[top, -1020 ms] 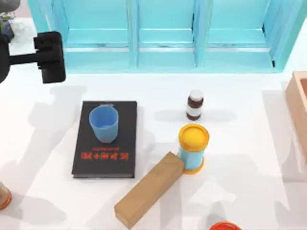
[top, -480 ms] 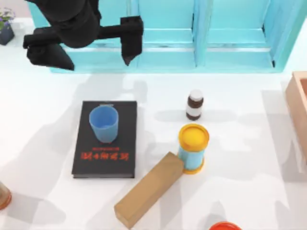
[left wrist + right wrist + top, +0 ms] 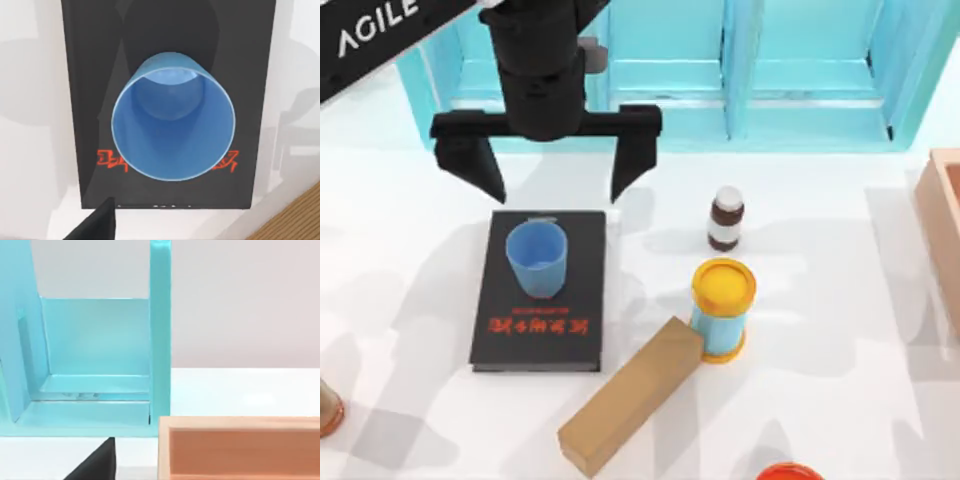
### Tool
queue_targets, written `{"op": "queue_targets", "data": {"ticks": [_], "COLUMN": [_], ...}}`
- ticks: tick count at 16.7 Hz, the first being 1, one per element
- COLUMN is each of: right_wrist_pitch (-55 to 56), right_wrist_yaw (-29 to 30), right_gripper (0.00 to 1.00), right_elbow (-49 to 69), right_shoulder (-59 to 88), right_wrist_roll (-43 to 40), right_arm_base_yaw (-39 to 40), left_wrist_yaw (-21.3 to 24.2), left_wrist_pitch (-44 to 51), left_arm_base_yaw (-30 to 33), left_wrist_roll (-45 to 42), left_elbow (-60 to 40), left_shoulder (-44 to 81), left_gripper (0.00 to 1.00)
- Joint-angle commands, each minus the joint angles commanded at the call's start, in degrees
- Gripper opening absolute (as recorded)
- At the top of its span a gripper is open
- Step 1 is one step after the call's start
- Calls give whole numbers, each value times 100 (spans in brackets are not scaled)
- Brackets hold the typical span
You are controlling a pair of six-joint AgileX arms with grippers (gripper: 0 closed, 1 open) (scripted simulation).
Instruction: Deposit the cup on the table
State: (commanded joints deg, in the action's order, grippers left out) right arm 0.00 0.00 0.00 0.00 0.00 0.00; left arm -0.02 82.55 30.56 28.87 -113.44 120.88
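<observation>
Our left gripper (image 3: 556,185) hangs above the far edge of the book (image 3: 540,290), its 2 fingers (image 3: 480,170) spread wide apart with nothing between them. The cup (image 3: 537,258) stands upright on the book, mouth up, on the half of the cover nearer the blue shelf (image 3: 660,70). In the top view it sits just on the near side of the line joining our fingertips, and roughly centred between them side to side.

That is the relation the next move turns on, as we judge it. The cup's long axis is vertical, and the left wrist view looks almost straight down into the cup (image 3: 172,125), with the book (image 3: 80,100) under it. The fingers line up across the table's left-right direction, so a short shift toward the near side and then a descent should put 1 finger on each side of the wall. The spread looks wider than the rim, so clearance seems ample.

The left arm is clearly the nearer one. The right arm is parked off by the wooden tray (image 3: 240,445), and we cannot tell how its fingers stand.

Bare table (image 3: 410,290) lies just left of the book, a fair spot for setting the cup down.
</observation>
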Motion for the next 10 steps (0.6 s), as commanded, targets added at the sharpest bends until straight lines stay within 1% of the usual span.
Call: {"op": "queue_targets", "data": {"ticks": [6, 8, 10], "right_wrist_pitch": [0, 0, 0], "right_wrist_yaw": [0, 0, 0], "right_gripper": [100, 100, 100], "right_elbow": [0, 0, 0], "right_shoulder": [0, 0, 0], "right_wrist_roll": [0, 0, 0], "right_arm_base_yaw": [0, 0, 0], "left_wrist_yaw": [5, 0, 1], "left_wrist_pitch": [-29, -233, -670], "left_arm_base_yaw": [-24, 23, 56], "left_wrist_roll": [-3, 23, 53], "left_elbow": [32, 235, 660], "left_shoulder": [-10, -18, -5], "left_gripper": [100, 100, 100]}}
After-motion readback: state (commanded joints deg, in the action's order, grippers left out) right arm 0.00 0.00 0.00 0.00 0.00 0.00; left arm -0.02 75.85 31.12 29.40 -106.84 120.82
